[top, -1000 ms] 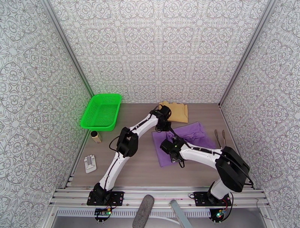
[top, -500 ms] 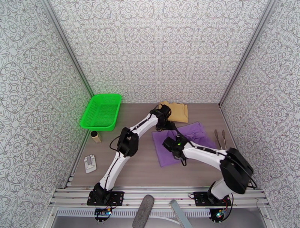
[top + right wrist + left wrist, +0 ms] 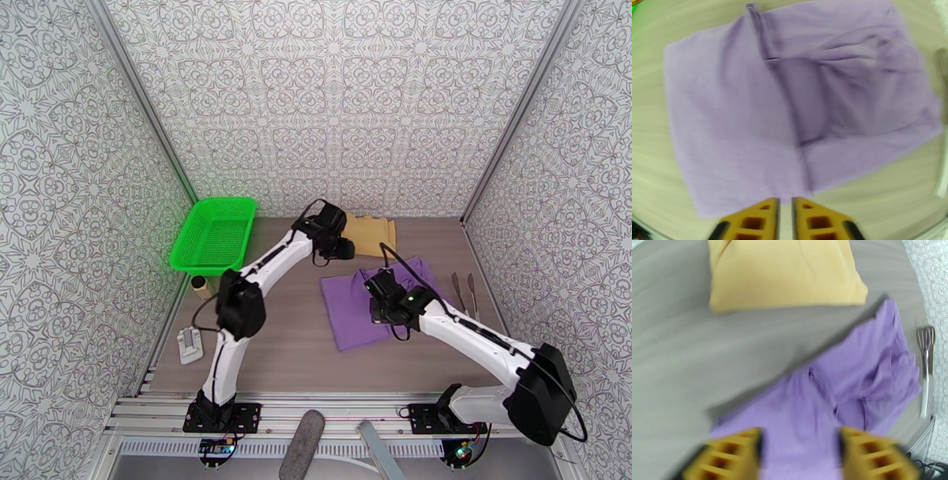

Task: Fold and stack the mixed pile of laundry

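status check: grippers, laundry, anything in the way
Left gripper open, empty. Right gripper shut, empty, above purple T-shirt. Shirt part folded, rumpled; mustard garment folded, apart from it. Metal tongs beside shirt, not on it.

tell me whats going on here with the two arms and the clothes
Two robot arms are folding laundry on the table. The mustard-tan garment lies folded at the far edge. The purple T-shirt is spread out in the middle, flat on one side and rumpled on the other, not yet stacked on the tan one. The left gripper hangs open above the shirt, holding nothing. The right gripper is shut above the shirt's near edge, with no cloth in it.
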Motion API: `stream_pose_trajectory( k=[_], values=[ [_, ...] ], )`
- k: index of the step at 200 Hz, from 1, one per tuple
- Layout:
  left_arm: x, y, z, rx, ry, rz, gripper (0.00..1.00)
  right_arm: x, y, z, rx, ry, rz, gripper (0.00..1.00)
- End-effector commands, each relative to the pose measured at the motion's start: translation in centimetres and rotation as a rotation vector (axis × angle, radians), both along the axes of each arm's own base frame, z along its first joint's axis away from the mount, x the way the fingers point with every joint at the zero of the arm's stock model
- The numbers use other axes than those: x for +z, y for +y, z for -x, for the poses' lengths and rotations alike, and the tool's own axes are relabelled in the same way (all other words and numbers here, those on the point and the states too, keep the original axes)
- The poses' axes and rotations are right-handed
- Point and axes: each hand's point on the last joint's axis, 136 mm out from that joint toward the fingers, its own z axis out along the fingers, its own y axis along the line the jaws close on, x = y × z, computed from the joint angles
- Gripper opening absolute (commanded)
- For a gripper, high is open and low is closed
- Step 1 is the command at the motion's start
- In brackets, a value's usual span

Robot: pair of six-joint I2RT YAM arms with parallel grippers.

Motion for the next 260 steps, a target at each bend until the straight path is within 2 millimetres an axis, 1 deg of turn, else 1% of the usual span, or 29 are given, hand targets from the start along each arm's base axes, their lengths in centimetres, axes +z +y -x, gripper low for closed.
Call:
stream_pose_trajectory(
  k=[1,7,22,33,41,48,62,82,97,116,133,154,175,197,209,223,240,244,246,248,254,256,260],
  values=[
    [-4.4,0.5,0.7,0.031,0.053,-0.015,0.13,-3.0,2.7,-0.8,0.039,0.062,-0.090,0.00],
    [-5.3,0.6,1.0,0.035,0.070,-0.018,0.11,-3.7,2.7,-1.0,0.029,0.071,-0.085,0.00],
    [-7.6,1.1,1.5,0.062,0.092,-0.049,0.11,-5.4,2.4,-1.5,-0.002,0.084,-0.067,0.00],
    [-9.1,1.5,1.8,0.080,0.110,-0.067,0.11,-6.2,2.1,-2.5,-0.023,0.078,-0.063,0.00],
    [-10.1,1.7,2.0,0.093,0.123,-0.079,0.09,-6.4,2.2,-3.4,-0.026,0.068,-0.070,0.00],
    [-10.9,2.0,2.2,0.103,0.133,-0.092,0.09,-6.2,2.6,-4.5,-0.018,0.056,-0.083,0.00],
    [-11.8,2.4,2.5,0.122,0.139,-0.110,0.08,-5.6,3.3,-6.1,-0.005,0.038,-0.094,0.00],
    [-12.0,2.8,2.8,0.137,0.131,-0.114,0.08,-4.9,4.4,-8.5,0.004,0.018,-0.104,0.00],
    [-11.8,2.8,2.9,0.140,0.126,-0.112,0.08,-5.4,4.5,-10.1,-0.004,0.029,-0.092,0.00],
    [-11.6,2.7,3.0,0.137,0.124,-0.109,0.08,-6.3,4.1,-11.9,-0.027,0.040,-0.069,0.00],
    [-11.6,2.8,2.9,0.139,0.123,-0.111,0.08,-7.2,3.0,-13.2,-0.059,0.052,-0.035,0.00],
    [-11.8,2.9,2.8,0.137,0.126,-0.113,0.08,-8.4,1.2,-14.1,-0.102,0.067,-0.010,0.00],
    [-12.1,3.0,2.6,0.134,0.129,-0.115,0.08,-9.4,-0.6,-14.4,-0.135,0.088,0.003,0.00],
    [-12.6,3.3,2.3,0.134,0.132,-0.120,0.08,-9.9,-1.4,-14.4,-0.139,0.105,0.003,0.00],
    [-12.8,3.5,2.0,0.134,0.133,-0.123,0.08,-9.6,-1.2,-14.3,-0.122,0.101,-0.011,0.00],
    [-13.1,3.9,1.5,0.137,0.134,-0.130,0.08,-8.3,-0.6,-14.1,-0.092,0.085,-0.052,0.00],
    [-13.4,4.5,0.5,0.145,0.133,-0.134,0.08,-5.3,0.4,-13.7,-0.049,0.044,-0.126,0.00],
    [-13.4,4.5,0.3,0.147,0.130,-0.134,0.08,-4.4,0.6,-13.4,-0.036,0.031,-0.144,0.03],
    [-13.3,4.6,0.2,0.149,0.129,-0.132,0.08,-4.3,0.6,-13.4,-0.033,0.031,-0.146,0.03],
    [-13.2,4.8,0.0,0.152,0.125,-0.131,0.08,-3.6,0.7,-13.2,-0.026,0.023,-0.155,0.06],
    [-12.7,4.9,-0.6,0.156,0.114,-0.125,0.08,-2.5,0.6,-12.7,-0.017,0.012,-0.162,0.11],
    [-13.6,5.1,-0.6,0.158,0.128,-0.135,0.08,-2.2,0.5,-12.6,-0.015,0.009,-0.166,0.13],
    [-13.8,5.2,-0.9,0.160,0.128,-0.136,0.08,-1.6,0.4,-12.2,-0.008,0.004,-0.168,0.18]
  ],
)
